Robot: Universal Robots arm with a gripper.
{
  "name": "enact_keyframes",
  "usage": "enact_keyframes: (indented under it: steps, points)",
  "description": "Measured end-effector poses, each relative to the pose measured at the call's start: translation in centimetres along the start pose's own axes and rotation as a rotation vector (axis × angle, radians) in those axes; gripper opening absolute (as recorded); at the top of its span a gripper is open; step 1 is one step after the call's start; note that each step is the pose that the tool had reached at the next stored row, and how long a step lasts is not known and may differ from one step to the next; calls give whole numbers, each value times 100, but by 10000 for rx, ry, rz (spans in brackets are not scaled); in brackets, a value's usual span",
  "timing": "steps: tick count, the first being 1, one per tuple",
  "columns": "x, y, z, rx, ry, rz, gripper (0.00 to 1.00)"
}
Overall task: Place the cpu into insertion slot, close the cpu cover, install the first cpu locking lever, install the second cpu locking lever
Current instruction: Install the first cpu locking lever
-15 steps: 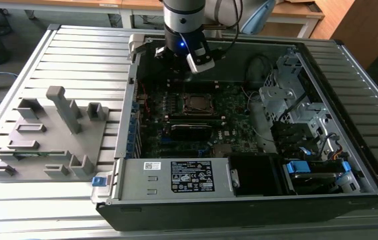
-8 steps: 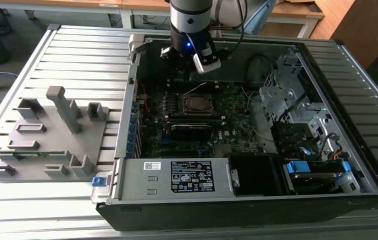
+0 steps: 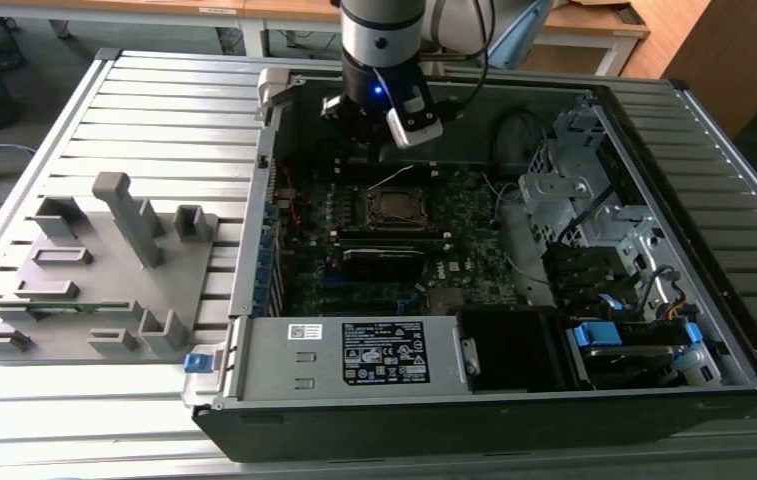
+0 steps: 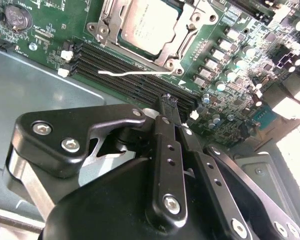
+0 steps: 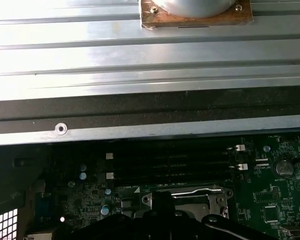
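The cpu [image 4: 146,21] lies in the insertion slot [image 3: 396,206] on the green board, its dull silver top showing through the cut-out of the cpu cover [image 4: 186,31], which lies down over it. A thin wire locking lever [image 4: 132,73] runs along the socket's side nearest the memory slots and looks unlatched. My gripper [image 4: 169,100] hovers just off that side of the socket, over the memory slots, fingers [image 4: 166,145] pressed together with nothing between them. In the exterior view the gripper [image 3: 373,152] hangs inside the case, just beyond the socket.
The open computer case [image 3: 698,130] lies on a slatted metal table. Black memory slots [image 4: 120,67] border the socket. A drive cage [image 3: 578,190], cables and a power supply [image 3: 378,352] fill the rest of the case. A grey fixture tray [image 3: 98,270] stands at the exterior view's left.
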State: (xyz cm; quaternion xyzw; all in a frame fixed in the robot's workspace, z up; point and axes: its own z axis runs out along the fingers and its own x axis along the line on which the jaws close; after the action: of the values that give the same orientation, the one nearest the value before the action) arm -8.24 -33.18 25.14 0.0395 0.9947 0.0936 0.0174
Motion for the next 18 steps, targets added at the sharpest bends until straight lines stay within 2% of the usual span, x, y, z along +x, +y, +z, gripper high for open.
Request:
enact_keyframes:
  steps: [5,11,12,16,18]
  points:
    - [-5,5,24,61,-6,-2,11]
    - [-35,24,40,93,-8,-2,11]
    - [-40,29,43,110,-10,-2,11]
    - [-58,53,53,259,-20,-11,11]
    - [-65,62,57,282,-22,-12,11]
